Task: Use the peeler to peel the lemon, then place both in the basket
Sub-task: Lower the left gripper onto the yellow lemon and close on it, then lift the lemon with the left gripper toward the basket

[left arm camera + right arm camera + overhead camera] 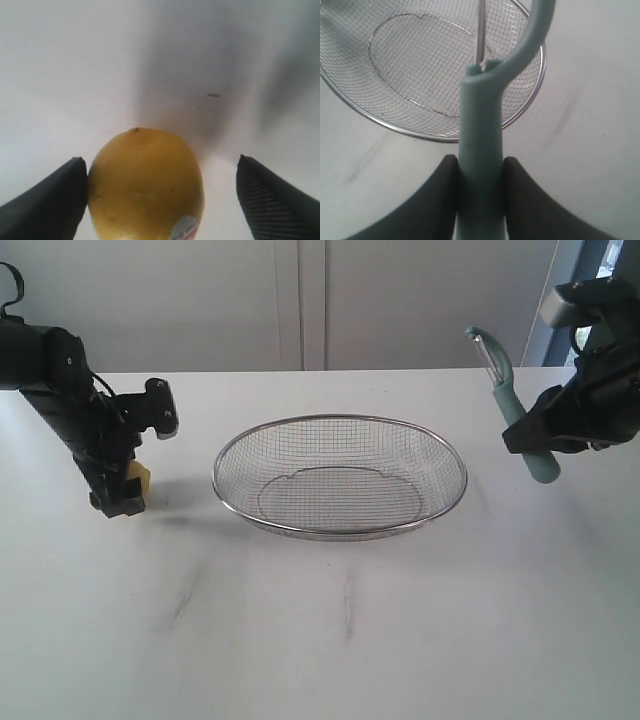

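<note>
The yellow lemon [145, 185] with its white-and-red sticker sits on the white table between the fingers of my left gripper [161, 165]. One finger touches the lemon and the other stands well apart, so the gripper is open. In the exterior view the lemon [141, 477] shows only partly behind my left gripper [125, 495], left of the basket [340, 420]. My right gripper [535, 440] is shut on the teal handle of the peeler [510, 400] and holds it in the air right of the basket, blade head up. The right wrist view shows the peeler [480, 125] clamped in my right gripper [480, 162], with the basket [420, 134] beyond it.
The wire mesh basket stands at the middle of the white table and holds nothing. A pale wall runs behind the table's far edge. Faint dark scuffs [348, 605] mark the tabletop in front of the basket.
</note>
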Available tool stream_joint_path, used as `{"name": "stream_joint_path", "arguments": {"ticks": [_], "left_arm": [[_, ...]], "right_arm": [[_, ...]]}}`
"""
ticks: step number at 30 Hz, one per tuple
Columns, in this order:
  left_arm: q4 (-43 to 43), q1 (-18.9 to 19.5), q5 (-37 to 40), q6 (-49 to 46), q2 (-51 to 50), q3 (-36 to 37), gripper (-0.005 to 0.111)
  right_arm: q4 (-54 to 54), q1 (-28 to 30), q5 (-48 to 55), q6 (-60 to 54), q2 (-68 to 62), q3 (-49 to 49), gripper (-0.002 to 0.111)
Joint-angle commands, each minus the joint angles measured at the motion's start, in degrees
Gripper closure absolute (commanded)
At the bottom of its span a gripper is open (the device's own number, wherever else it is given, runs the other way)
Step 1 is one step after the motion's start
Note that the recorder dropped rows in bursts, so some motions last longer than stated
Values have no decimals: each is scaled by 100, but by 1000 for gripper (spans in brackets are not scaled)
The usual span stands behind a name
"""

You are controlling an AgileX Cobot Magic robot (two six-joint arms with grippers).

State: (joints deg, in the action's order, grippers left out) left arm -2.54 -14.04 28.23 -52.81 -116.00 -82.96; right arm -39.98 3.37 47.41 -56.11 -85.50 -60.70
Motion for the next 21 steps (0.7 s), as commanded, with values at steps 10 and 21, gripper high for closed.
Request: {"name": "stream_joint_path", "arguments": {"ticks": [10, 21], "left_arm": [[-412, 16, 55, 27, -205, 23, 33], [-435, 5, 773, 355, -231, 23, 104]], "right_arm": [[-70, 0, -28, -58, 52, 16, 108], [-70, 0, -28, -58, 52, 16, 108]]}}
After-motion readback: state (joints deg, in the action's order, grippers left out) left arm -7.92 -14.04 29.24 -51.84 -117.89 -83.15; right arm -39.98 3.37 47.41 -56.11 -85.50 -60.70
